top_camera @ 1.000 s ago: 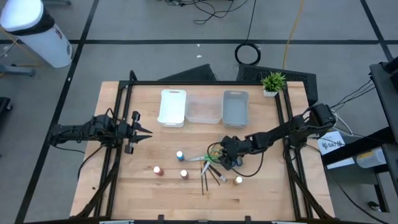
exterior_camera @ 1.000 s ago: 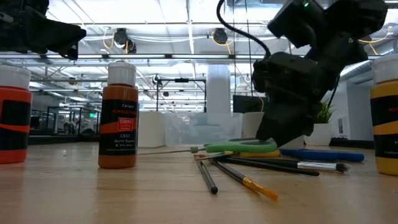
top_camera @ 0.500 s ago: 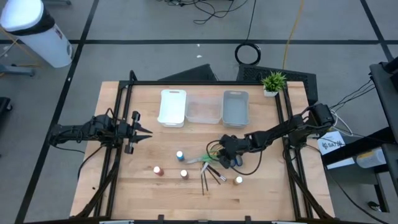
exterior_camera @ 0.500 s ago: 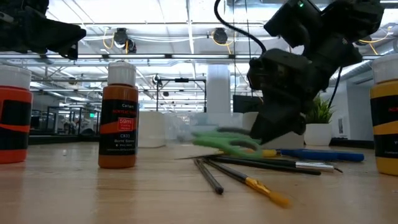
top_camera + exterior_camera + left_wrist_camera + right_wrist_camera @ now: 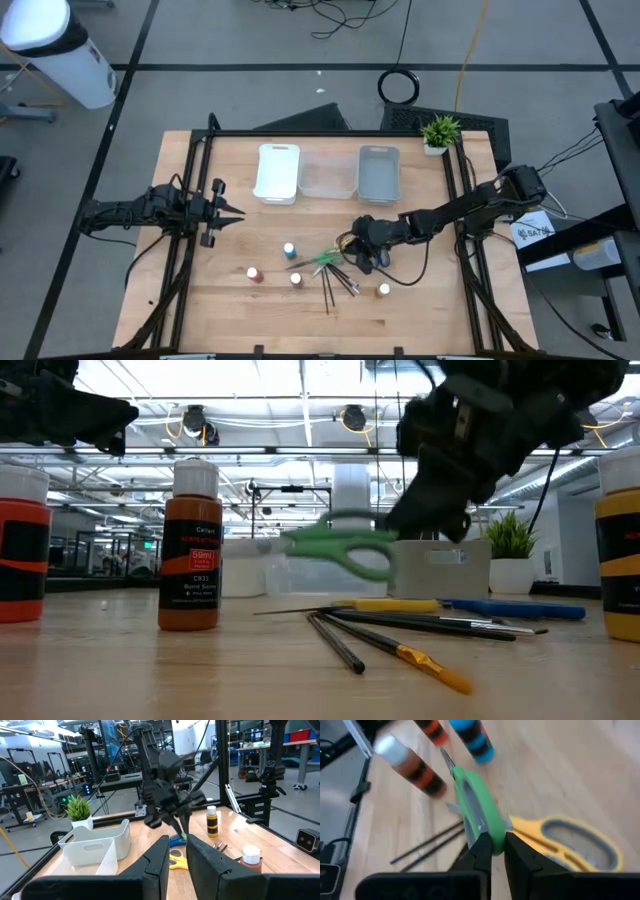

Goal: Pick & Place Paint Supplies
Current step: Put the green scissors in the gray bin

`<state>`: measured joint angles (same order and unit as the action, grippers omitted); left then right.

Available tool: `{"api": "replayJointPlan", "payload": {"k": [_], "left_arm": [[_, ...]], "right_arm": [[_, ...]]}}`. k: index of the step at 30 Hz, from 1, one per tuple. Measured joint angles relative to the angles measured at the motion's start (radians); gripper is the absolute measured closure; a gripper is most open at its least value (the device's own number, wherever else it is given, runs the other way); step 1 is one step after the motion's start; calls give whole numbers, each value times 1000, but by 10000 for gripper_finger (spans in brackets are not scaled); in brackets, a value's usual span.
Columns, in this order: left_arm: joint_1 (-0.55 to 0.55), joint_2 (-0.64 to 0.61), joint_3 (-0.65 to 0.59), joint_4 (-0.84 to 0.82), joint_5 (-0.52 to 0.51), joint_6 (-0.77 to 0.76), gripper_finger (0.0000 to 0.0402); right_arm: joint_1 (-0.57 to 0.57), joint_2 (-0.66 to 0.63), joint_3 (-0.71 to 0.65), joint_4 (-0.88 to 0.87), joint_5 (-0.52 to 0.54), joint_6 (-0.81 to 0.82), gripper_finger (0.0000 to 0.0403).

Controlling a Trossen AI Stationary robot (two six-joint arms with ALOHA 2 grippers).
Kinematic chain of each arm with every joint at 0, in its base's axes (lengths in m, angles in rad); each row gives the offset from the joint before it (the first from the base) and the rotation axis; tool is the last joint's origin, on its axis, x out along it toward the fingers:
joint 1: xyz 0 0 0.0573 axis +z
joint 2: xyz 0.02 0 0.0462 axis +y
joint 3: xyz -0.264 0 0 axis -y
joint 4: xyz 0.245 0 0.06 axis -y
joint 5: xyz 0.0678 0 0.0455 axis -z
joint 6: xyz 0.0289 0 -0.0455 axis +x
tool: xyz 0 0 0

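Lifted green scissors (image 5: 345, 550) (off table), right end effector (image 5: 492, 845) gripping

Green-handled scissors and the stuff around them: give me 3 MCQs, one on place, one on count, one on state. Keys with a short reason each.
1. Where are the green-handled scissors?
A. Flat on the table
B. Off the table, in the right gripper
C. Inside the white tray

2. How many trays stand in a row at the table's far side?
A. Two
B. Three
C. Five

3. What is the left gripper doing?
A. Holding a brush
B. Holding the blue bottle
C. Holding nothing, at the table's left edge

Answers:
1 B: the low view shows the scissors above the brushes, and the right wrist view shows the fingers closed on the green handle.
2 B: the high view shows the white tray, the clear tray and the grey tray side by side.
3 C: the high view shows it apart from all supplies, with nothing between its fingers.
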<state>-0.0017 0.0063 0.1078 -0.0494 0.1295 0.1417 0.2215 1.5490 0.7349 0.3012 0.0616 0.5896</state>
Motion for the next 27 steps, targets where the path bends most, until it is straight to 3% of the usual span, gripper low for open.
{"api": "replayJointPlan", "payload": {"k": [8, 16, 23, 27], "left_arm": [[0, 0, 0, 0, 0, 0, 325], [0, 0, 0, 0, 0, 0, 325], [0, 0, 0, 0, 0, 0, 325], [0, 0, 0, 0, 0, 0, 325]], "right_arm": [[68, -168, 0, -51, 160, -98, 384], [115, -426, 0, -231, 442, -187, 384], [106, -653, 4, -546, 785, -217, 384], [65, -708, 77, -798, 882, -186, 384]]}}
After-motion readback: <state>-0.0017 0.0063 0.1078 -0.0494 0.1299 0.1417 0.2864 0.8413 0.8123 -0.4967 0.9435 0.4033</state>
